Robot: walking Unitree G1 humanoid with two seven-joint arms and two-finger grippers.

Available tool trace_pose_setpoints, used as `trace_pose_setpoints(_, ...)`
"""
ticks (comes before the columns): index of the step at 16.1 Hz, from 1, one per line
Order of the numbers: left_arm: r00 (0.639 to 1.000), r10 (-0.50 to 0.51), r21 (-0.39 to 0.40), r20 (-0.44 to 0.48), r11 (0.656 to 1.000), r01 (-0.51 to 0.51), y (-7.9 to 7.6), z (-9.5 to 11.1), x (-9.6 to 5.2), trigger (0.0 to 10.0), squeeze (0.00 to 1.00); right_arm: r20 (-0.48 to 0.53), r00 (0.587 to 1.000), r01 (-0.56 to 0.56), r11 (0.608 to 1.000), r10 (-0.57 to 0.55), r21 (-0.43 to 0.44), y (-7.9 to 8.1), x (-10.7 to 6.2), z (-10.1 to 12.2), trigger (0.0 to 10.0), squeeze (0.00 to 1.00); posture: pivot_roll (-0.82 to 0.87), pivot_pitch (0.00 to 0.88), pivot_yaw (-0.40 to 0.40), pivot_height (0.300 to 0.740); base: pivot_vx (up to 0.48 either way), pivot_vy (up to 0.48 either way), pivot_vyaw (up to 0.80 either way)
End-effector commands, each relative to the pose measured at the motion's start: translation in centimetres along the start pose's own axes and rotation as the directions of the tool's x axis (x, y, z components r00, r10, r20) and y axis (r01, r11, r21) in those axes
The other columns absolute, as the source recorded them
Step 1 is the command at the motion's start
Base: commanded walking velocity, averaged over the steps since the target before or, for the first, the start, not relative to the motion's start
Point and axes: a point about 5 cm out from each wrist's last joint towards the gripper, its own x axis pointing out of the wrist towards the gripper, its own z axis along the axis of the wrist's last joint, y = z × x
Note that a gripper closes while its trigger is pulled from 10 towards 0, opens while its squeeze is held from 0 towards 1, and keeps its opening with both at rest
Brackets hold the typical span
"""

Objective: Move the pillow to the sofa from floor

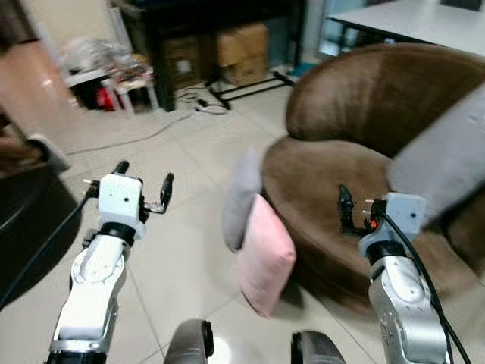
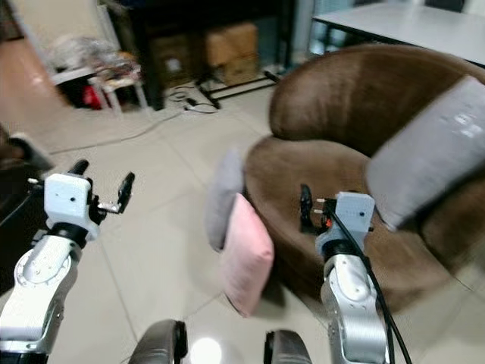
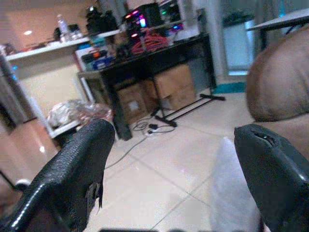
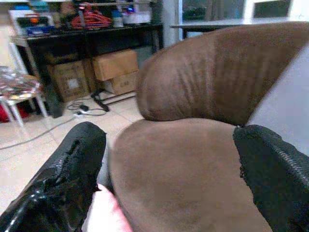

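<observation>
We find a round brown sofa (image 1: 333,182) filling the right half of the left eye view, its curved back rising toward the upper right. A large grey pillow (image 1: 447,155) leans on its seat against the right edge of the frame. The pale tiled floor (image 1: 174,250) spreads across the centre and left.

At centre frame, two pillows stand on edge on the floor, leaning against the front of the sofa: a pink pillow (image 1: 265,254) in front and lower, and a grey pillow (image 1: 241,196) touching it just behind and above.

In the upper left and upper centre we note a dark desk (image 1: 220,30) with cardboard boxes (image 1: 242,49) beneath it, and cables (image 1: 201,102) trailing over the tiles (all of this somewhat blurred).

The left gripper (image 1: 142,186) is raised at left of centre, over bare floor and well apart from both pillows, fingers spread and holding nothing. The right gripper (image 1: 347,208) is raised at lower right, in front of the sofa seat; its wrist view shows the fingers (image 4: 58,183) wide apart and empty, with the sofa between them
</observation>
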Motion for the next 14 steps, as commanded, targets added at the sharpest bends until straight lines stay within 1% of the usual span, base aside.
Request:
trace_pose_setpoints(1, 1.000, 0.008, 0.009, 0.002, 1.000, -0.008, 0.41, 0.10, 0.03, 10.0, 0.62, 0.009, 1.000, -0.012, 1.000, 0.012, 0.005, 0.57, 0.17, 0.43, 10.0, 0.00, -0.08, 0.000, 0.020, 0.646, 0.304, 0.000, 0.00)
trace_pose_setpoints(2, 1.000, 0.004, 0.008, 0.004, 1.000, -0.004, 0.30, 0.11, -0.01, 10.0, 0.62, -0.001, 0.999, -0.044, 0.999, 0.044, -0.010, 0.80, 0.17, 0.35, 10.0, 0.00, -0.08, 0.000, 0.018, 0.646, 0.300, 0.000, 0.00)
trace_pose_setpoints(4, 1.000, 0.004, 0.008, 0.003, 1.000, -0.004, 0.26, 0.08, -0.07, 10.0, 0.62, 0.007, 0.998, -0.067, 0.998, 0.067, -0.007, 1.05, 0.13, 0.48, 10.0, 0.00, -0.08, 0.000, 0.015, 0.646, 0.302, 0.000, 0.00)
trace_pose_setpoints(5, 1.000, 0.006, 0.008, 0.002, 1.000, -0.006, 0.27, 0.07, -0.12, 10.0, 0.62, 0.014, 0.997, -0.081, 0.995, 0.082, -0.051, 1.29, 0.11, 0.56, 10.0, 0.00, -0.08, 0.000, 0.013, 0.646, 0.300, 0.000, 0.00)
trace_pose_setpoints(6, 1.000, 0.006, 0.007, 0.002, 1.000, -0.006, 0.26, 0.06, -0.14, 10.0, 0.62, 0.011, 0.996, -0.089, 0.993, 0.090, -0.071, 1.45, 0.11, 0.51, 10.0, 0.00, -0.08, 0.000, 0.013, 0.646, 0.304, 0.000, 0.00)
trace_pose_setpoints(7, 1.000, 0.006, 0.008, 0.002, 1.000, -0.006, 0.26, 0.06, -0.15, 10.0, 0.62, 0.010, 0.996, -0.087, 0.994, 0.088, -0.069, 1.46, 0.11, 0.50, 10.0, 0.00, -0.08, 0.000, 0.012, 0.646, 0.304, 0.000, 0.00)
trace_pose_setpoints(9, 1.000, 0.005, 0.007, 0.004, 1.000, -0.005, 0.27, 0.09, -0.19, 10.0, 0.62, 0.009, 0.998, -0.062, 0.996, 0.063, -0.065, 1.26, 0.19, 0.53, 10.0, 0.00, -0.07, 0.000, 0.010, 0.646, 0.302, 0.000, 0.80)
trace_pose_setpoints(11, 1.000, 0.005, 0.008, 0.004, 1.000, -0.005, 0.32, 0.09, -0.24, 10.0, 0.62, 0.000, 0.999, -0.051, 0.998, 0.051, -0.022, 1.05, 0.20, 0.43, 10.0, 0.00, -0.07, 0.000, 0.006, 0.646, 0.306, 0.000, 0.00)
trace_pose_setpoints(14, 1.000, 0.006, 0.012, 0.003, 1.000, -0.006, 0.39, 0.07, -0.30, 10.0, 0.62, -0.001, 0.999, -0.047, 0.999, 0.047, 0.006, 1.04, 0.18, 0.43, 10.0, 0.00, -0.07, 0.000, 0.006, 0.646, 0.304, 0.000, 0.00)
